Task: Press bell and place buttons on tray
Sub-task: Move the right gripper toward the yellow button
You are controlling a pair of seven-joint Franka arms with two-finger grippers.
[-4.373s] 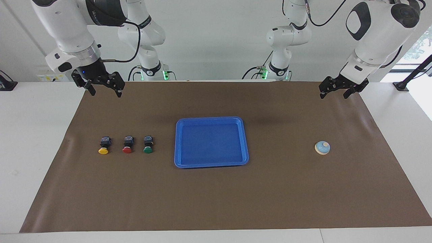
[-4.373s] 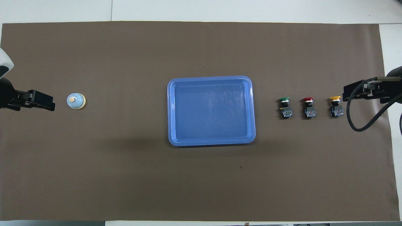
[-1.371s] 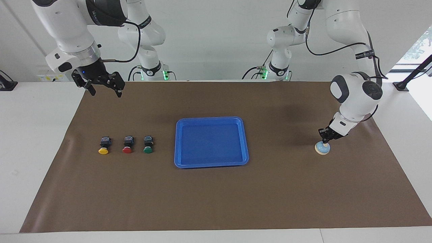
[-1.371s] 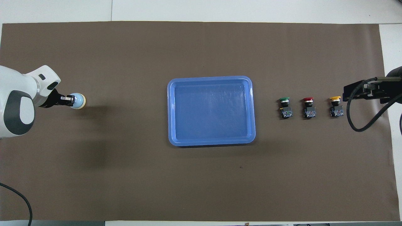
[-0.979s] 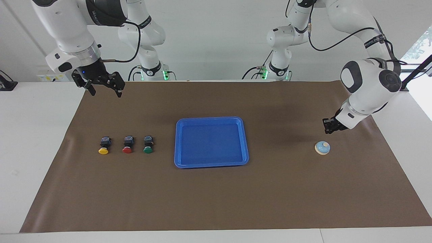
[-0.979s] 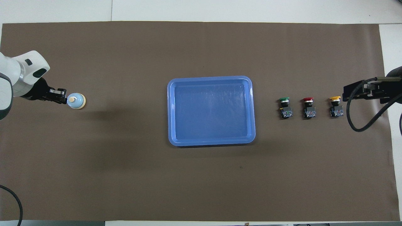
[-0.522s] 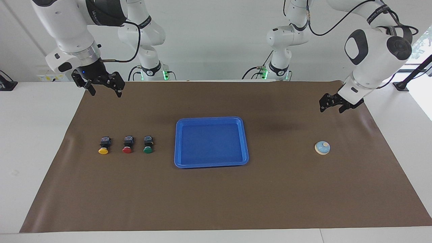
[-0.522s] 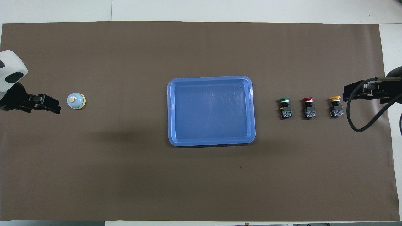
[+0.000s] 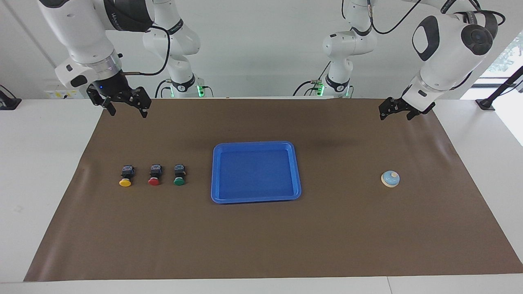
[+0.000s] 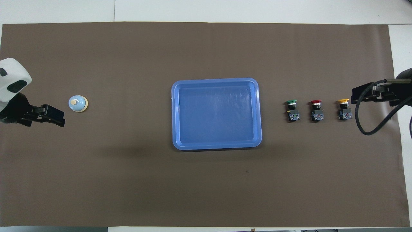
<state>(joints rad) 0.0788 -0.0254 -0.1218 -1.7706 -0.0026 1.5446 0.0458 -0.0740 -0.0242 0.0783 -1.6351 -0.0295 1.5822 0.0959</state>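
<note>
**A:** What is at either end of the bench [image 9: 41, 171]?

**B:** Both grippers, raised over opposite ends of the brown mat [image 9: 261, 245]. The left gripper [image 9: 394, 112] hangs over the middle of the mat's edge at the left arm's end, jaws spread wide, holding nothing. The right gripper [image 9: 124, 107] hangs over the middle of the edge at the right arm's end, jaws likewise wide apart and empty.

**A:** And between them?

**B:** A row across the middle of the mat. The bell [image 9: 390, 179] stands alone toward the left arm's end, well apart from the left gripper. The blue tray [image 9: 215, 171] lies at the centre with nothing in it. Toward the right arm's end, three buttons lie side by side on the mat: green button [image 9: 179, 175] nearest the tray, then red button [image 9: 154, 175], then yellow button [image 9: 126, 177], their caps pointing away from the robots.
</note>
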